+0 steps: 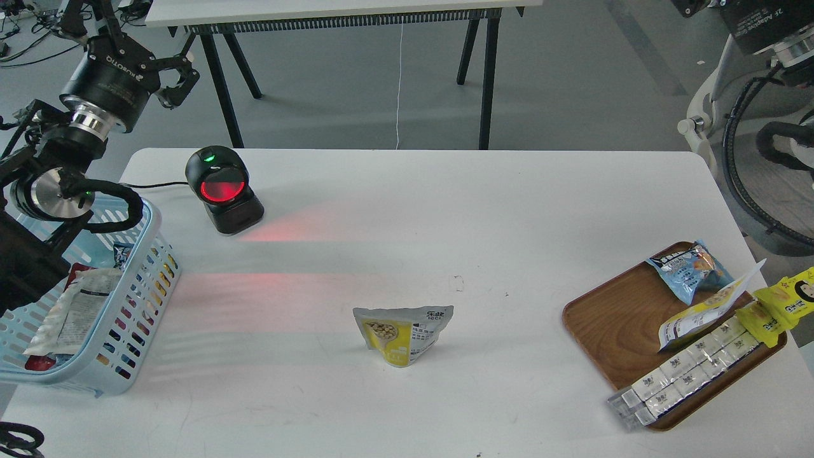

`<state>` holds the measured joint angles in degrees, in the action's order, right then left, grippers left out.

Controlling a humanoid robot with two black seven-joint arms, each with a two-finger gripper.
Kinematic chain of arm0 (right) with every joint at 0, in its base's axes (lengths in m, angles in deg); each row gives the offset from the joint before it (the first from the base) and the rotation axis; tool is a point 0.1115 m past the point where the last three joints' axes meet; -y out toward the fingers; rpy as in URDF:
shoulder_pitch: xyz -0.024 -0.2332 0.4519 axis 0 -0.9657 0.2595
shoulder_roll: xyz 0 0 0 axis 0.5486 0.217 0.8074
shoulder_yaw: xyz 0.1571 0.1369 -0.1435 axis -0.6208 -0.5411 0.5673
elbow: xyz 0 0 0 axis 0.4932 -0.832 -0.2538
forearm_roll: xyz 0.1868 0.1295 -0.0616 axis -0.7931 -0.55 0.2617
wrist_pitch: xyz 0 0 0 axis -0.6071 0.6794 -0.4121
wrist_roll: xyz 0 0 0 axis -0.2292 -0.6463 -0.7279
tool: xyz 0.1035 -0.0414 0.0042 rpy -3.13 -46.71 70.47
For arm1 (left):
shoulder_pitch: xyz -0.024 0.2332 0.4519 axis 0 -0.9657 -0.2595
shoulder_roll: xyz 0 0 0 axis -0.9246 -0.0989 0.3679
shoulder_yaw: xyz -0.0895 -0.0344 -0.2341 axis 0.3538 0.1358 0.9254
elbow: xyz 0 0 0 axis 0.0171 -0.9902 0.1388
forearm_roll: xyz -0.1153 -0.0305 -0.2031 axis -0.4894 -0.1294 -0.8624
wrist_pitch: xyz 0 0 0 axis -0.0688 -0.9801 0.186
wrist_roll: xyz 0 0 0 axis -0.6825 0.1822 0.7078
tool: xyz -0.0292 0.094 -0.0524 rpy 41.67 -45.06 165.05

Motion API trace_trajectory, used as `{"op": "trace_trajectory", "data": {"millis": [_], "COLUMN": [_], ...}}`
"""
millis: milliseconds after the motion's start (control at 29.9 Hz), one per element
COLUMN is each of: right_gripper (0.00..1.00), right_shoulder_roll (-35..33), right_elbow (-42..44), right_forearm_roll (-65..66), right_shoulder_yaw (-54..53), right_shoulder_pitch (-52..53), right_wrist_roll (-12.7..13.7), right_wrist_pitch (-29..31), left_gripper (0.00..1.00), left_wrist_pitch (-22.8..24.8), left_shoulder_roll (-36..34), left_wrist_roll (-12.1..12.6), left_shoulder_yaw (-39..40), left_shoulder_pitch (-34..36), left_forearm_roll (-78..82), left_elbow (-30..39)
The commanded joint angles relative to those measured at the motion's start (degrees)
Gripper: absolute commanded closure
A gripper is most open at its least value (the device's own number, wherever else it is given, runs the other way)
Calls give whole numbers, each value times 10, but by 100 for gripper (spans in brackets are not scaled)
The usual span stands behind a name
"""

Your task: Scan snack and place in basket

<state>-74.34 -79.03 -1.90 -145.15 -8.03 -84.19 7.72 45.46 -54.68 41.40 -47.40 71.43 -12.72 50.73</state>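
The snack (402, 334), a small pouch with a yellow lower part and a silvery top, stands alone on the white table near the front middle. The light blue basket (141, 289) sits at the table's left edge with several packets in it. My left gripper (177, 75) is open and empty, raised beyond the table's far left corner, above and behind the basket and far from the snack. My right gripper's body (760, 22) shows at the top right edge. Its fingers are cut off by the frame.
A black barcode scanner (222, 187) with a glowing red window stands at the back left and casts red light on the table. A brown wooden tray (610, 324) at the right holds a blue snack bag (690, 270), a long yellow-and-white pouch (706, 312) and a strip of white packets (687, 375).
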Motion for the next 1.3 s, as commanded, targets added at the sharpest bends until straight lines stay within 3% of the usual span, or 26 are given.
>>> {"op": "trace_trajectory", "data": {"millis": [0,67,134,268,335,502,602,770,903,1171,1271], "right_gripper": [1,1,1,1,1,1,1,1,1,1,1], "right_shoulder_roll": [-1,-1,-1,-1,-1,-1,-1,-1,-1,-2,-5], "right_elbow": [0,0,4,25,28,35,49,62,77,96,96], "right_forearm_roll": [0,1,1,1,1,1,1,1,0,0,0], "right_shoulder_yaw": [5,6,7,13,13,13,12,11,9,5,3], "right_shoulder_pitch": [-7,-11,-10,-4,-4,-4,-4,-4,-5,-12,-12], "right_wrist_roll": [0,0,0,0,0,0,0,0,0,0,0], "right_wrist_pitch": [0,0,0,0,0,0,0,0,0,0,0], "left_gripper": [0,0,0,0,0,0,0,0,0,0,0], "left_wrist_pitch": [0,0,0,0,0,0,0,0,0,0,0], "left_shoulder_roll": [-3,-16,-56,-94,-113,-142,-147,-141,-110,-22,13], "left_wrist_roll": [5,12,35,156,169,147,90,17,-54,-58,-58], "left_shoulder_yaw": [49,56,60,80,84,43,-16,-99,-191,-439,-486], "left_shoulder_pitch": [-3,-3,1,56,76,145,203,285,364,532,555], "left_forearm_roll": [0,0,3,0,1,40,115,313,451,529,575], "left_elbow": [9,38,64,65,70,115,157,235,251,262,280]}}
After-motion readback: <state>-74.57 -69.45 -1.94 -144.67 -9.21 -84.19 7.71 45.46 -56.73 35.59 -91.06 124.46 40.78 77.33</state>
